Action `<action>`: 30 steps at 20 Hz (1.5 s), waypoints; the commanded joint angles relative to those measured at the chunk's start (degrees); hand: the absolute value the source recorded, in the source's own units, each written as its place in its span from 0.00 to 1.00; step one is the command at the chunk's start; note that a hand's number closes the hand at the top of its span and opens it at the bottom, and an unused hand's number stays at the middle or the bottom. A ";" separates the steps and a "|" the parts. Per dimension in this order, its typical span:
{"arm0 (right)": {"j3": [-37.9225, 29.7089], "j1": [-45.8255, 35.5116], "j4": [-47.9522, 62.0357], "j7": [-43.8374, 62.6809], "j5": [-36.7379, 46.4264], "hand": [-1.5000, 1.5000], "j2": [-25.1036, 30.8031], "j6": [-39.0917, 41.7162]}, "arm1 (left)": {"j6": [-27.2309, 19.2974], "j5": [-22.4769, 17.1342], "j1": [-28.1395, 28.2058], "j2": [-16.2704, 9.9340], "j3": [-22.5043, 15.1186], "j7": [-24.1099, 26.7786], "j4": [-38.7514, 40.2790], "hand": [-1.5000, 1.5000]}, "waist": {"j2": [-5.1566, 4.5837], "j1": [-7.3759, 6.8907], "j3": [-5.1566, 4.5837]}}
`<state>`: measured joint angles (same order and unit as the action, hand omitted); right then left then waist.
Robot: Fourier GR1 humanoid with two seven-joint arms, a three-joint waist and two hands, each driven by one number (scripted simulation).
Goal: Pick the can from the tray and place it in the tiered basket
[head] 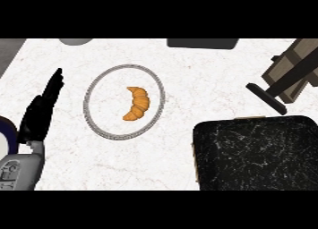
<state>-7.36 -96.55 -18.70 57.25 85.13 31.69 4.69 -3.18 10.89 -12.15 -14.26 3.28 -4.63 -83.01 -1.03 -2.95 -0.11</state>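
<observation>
At the left edge, the robot's left hand [42, 109] is resting above the white counter [187, 67], with its fingers straight, together and pointing up; it is holding nothing, so I think it is only waiting there. Just to its right, a plate [94, 85] is carrying a croissant [137, 103], which does not belong to the task. Further right, the dark marbled tray [260, 152] is lying near the lower edge, and I am seeing no can on it. In the upper right corner a wooden tiered basket [300, 67] is standing, probably the goal. The right hand is not showing anywhere, and I cannot tell where the can is.
</observation>
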 commanded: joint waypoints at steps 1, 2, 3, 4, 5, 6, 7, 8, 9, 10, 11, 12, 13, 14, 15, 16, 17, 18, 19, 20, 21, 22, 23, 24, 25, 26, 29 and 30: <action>0.37 2.61 2.57 -3.10 0.97 1.00 3.51 -0.29 | 0.23 -0.29 3.06 0.82 -0.46 0.59 -1.45 0.50 | 0.32 0.69 0.08; 0.27 1.17 3.30 -3.03 1.06 1.00 4.21 1.86 | 1.35 -1.17 0.87 -1.29 1.45 0.41 -0.55 0.50 | 0.28 0.80 0.06; -0.01 -0.78 3.64 -2.85 0.77 1.00 3.45 3.40 | -0.35 0.07 1.24 -0.02 0.69 0.23 -0.92 0.50 | 0.30 0.65 0.05; -0.39 0.15 4.32 -3.64 0.52 1.00 3.21 1.34 | -0.26 0.18 2.74 0.40 0.19 0.64 -1.36 0.50 | 0.12 0.18 0.06; -1.06 0.96 2.77 -8.29 -0.75 1.00 5.85 2.29 | -0.27 0.44 1.98 -0.36 0.55 -1.34 -2.59 0.50 | 0.60 1.28 0.11; -1.52 0.73 4.13 -7.59 -0.80 1.00 6.08 2.27 | -0.11 0.21 1.11 0.44 -0.28 -3.40 -4.31 0.50 | 0.38 0.72 0.11; -2.29 2.04 3.02 -9.20 -2.07 1.00 5.52 1.97 | 0.44 -0.64 2.48 -0.66 1.88 1.49 0.46 0.50 | 0.50 1.51 0.07; -2.59 1.40 4.35 -8.61 -1.87 1.00 6.11 1.65 | 0.12 0.89 4.08 0.66 -0.75 1.07 -2.01 0.50 | 0.25 0.63 0.08; -3.62 2.60 3.43 -9.01 -3.32 1.00 4.97 1.51 | 0.06 0.30 3.29 0.27 0.25 0.10 -2.50 0.50 | 0.54 1.22 0.10; -4.19 4.78 2.85 -9.44 -4.09 1.00 4.32 -0.18 | -0.36 0.44 0.34 -0.04 1.11 -1.35 -0.55 0.50 | 0.56 1.82 0.11; -5.27 4.18 3.53 -9.69 -4.88 1.00 5.19 -0.55 | -0.96 1.35 1.47 1.51 -0.20 2.65 2.34 0.50 | 0.25 1.53 0.08; -5.76 1.57 3.40 -11.03 -5.41 1.00 6.88 2.26 | 0.08 0.43 3.65 -0.11 1.03 3.12 0.23 0.50 | 0.41 1.06 0.08; -6.63 5.70 3.43 -10.80 -6.28 1.00 5.77 -1.60 | -1.22 1.37 1.53 1.80 -0.40 1.53 0.08 0.50 | 0.38 1.46 0.11; -7.14 4.26 2.65 -10.34 -6.96 1.00 5.58 -0.07 | -2.00 2.05 1.49 1.75 -0.17 1.63 0.37 0.50 | 0.54 1.62 0.10; -7.88 7.20 3.62 -11.80 -7.43 1.00 6.84 -2.68 | 0.94 -1.01 3.07 -0.21 1.59 -0.03 -2.84 0.50 | 0.44 0.92 0.14; -8.52 5.34 3.18 -11.39 -8.46 1.00 6.12 0.43 | -2.00 1.41 0.30 1.53 0.92 0.60 1.16 0.50 | 0.51 1.78 0.10; -10.03 8.00 3.66 -10.79 -9.93 1.00 5.10 -1.66 | 0.29 0.25 2.24 0.19 1.07 1.66 -0.18 0.50 | 0.53 1.53 0.12; -13.22 7.62 3.46 -6.51 -12.26 1.00 5.82 -4.39 | -0.16 -0.30 3.96 1.02 1.27 3.39 0.05 0.50 | 0.35 1.02 0.13; -15.62 7.31 2.51 -4.43 -14.22 1.00 6.25 -7.09 | -0.38 0.42 1.86 0.27 1.32 1.59 -0.31 0.50 | 0.32 1.16 0.18; -15.27 10.10 2.63 -3.39 -14.36 0.00 3.80 -6.98 | 0.89 -0.79 2.48 -0.21 2.12 2.21 0.96 0.50 | 0.70 2.04 0.13; -15.18 11.99 2.33 -6.30 -14.65 0.00 5.29 -6.57 | 1.41 -0.57 5.32 -0.33 1.36 1.68 -2.29 0.50 | 0.86 1.81 0.15; -14.97 11.16 2.52 -6.11 -14.58 0.00 4.95 -5.96 | 0.10 0.30 1.24 0.22 1.31 -2.26 -1.69 0.50 | 0.64 1.73 0.14; -14.92 11.19 2.01 -5.28 -14.73 0.00 3.21 -7.58 | 0.47 0.39 2.13 0.42 1.03 0.78 -0.37 0.50 | 0.54 1.54 0.11; -15.36 12.84 0.24 -8.96 -15.54 0.00 6.09 -7.92 | -1.16 1.41 2.79 2.03 -0.08 -0.48 -2.07 0.50 | 0.78 2.08 0.14; -15.42 13.65 -1.68 -7.93 -15.92 0.00 4.80 -9.95 | 0.32 -0.81 3.03 0.00 2.70 -0.09 -1.87 0.50 | 0.97 2.32 0.12; -15.22 11.58 -2.42 -6.56 -15.68 0.00 3.55 -11.62 | 0.50 0.36 2.09 -0.45 2.18 2.10 0.76 0.50 | 0.74 2.08 0.09; -15.79 14.39 -5.96 -6.77 -16.62 0.00 2.87 -17.08 | 1.15 -0.30 4.73 -1.12 2.81 1.70 -1.88 0.50 | 1.05 2.30 0.11; -14.68 12.25 -6.11 -6.37 -15.53 0.00 3.52 -16.35 | -0.05 0.51 3.66 0.12 2.26 1.65 -0.46 0.50 | 0.83 2.09 0.09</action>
<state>-22.37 -84.01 -21.79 50.25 69.67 35.52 -8.41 -2.75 11.00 -8.93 -14.32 5.20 -3.77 -84.25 -0.22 -0.93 0.02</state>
